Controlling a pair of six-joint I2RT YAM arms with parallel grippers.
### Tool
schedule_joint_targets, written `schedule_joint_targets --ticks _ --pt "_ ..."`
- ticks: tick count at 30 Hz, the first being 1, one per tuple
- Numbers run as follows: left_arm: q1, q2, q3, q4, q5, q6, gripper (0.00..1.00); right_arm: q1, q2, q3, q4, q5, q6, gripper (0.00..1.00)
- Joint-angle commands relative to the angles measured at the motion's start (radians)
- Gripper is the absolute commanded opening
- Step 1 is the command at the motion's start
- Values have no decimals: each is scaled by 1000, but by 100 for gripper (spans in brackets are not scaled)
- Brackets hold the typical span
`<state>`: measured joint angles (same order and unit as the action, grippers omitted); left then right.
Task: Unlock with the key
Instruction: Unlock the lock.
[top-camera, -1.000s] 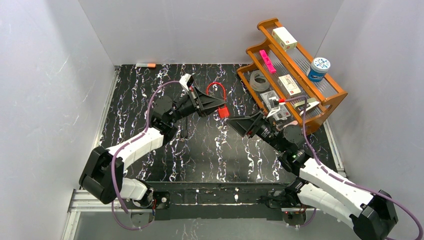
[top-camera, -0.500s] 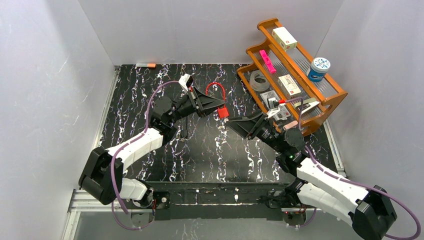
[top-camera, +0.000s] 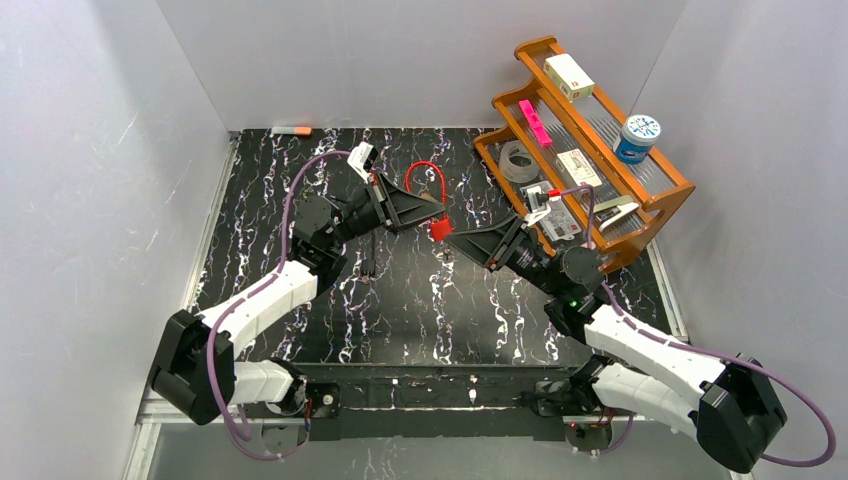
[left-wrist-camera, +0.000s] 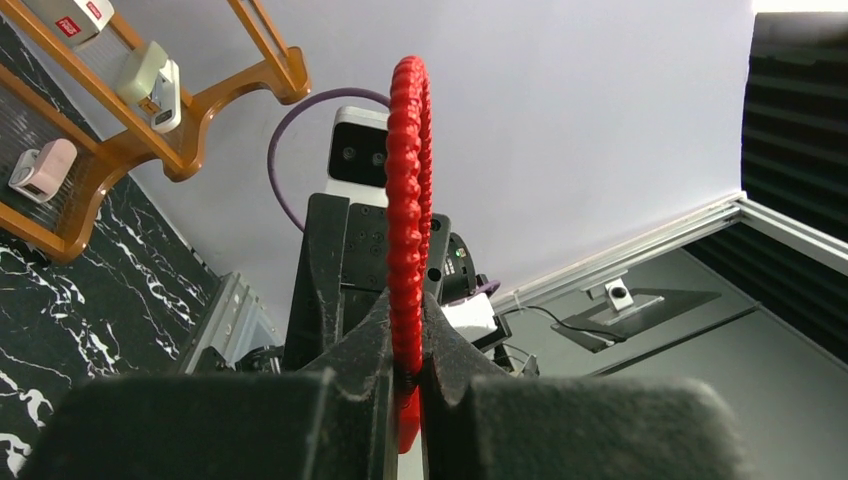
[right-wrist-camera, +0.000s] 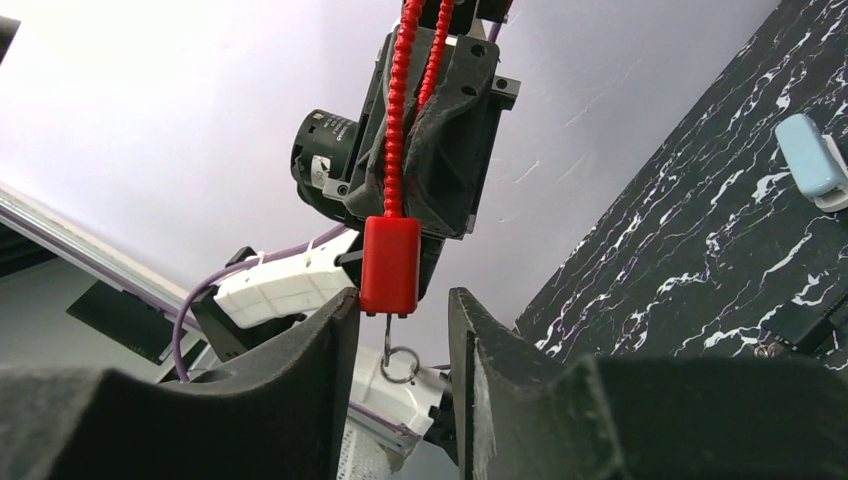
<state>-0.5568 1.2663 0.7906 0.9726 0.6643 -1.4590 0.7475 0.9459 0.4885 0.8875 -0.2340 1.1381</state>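
A red padlock (top-camera: 438, 228) with a ribbed red cable loop (top-camera: 424, 181) hangs in the air over the mat. My left gripper (top-camera: 435, 207) is shut on the cable (left-wrist-camera: 407, 240) just above the lock's body, holding it up. In the right wrist view the red body (right-wrist-camera: 390, 265) hangs down with a small silver key (right-wrist-camera: 389, 337) and its ring (right-wrist-camera: 400, 364) sticking out of its underside. My right gripper (right-wrist-camera: 400, 345) is open, its fingers standing on either side of the key and the lock's lower edge, with a gap to the key on both sides.
A wooden rack (top-camera: 590, 140) at the right holds a tape roll, small boxes, a pink item and a white-lidded blue jar. An orange-tipped marker (top-camera: 291, 131) lies at the mat's far edge. A light blue object (right-wrist-camera: 812, 165) lies on the black marbled mat (top-camera: 400, 310).
The left gripper has drawn the padlock a little left. The right gripper has moved in under the lock and its jaws have narrowed around the key.
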Motion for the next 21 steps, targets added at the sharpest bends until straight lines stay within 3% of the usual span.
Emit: schedule_joint_targets --ticks 1,4,10,14,19,21 --pt "-6 -46 25 51 42 31 0 -5 7 44 59 -9 -13 47" --pt "-6 -50 20 51 39 35 0 -4 16 55 56 -10 -20 49" --pt "-6 -54 14 51 39 39 0 -5 39 60 80 -16 -24 33" --pt "-6 -56 1 50 36 41 23 -4 44 67 87 -6 -36 17" --pt "-6 -63 -25 50 34 45 47 -4 35 59 101 33 -30 13" --pt "-6 -65 -34 50 36 46 50 -5 32 50 113 49 -25 13"
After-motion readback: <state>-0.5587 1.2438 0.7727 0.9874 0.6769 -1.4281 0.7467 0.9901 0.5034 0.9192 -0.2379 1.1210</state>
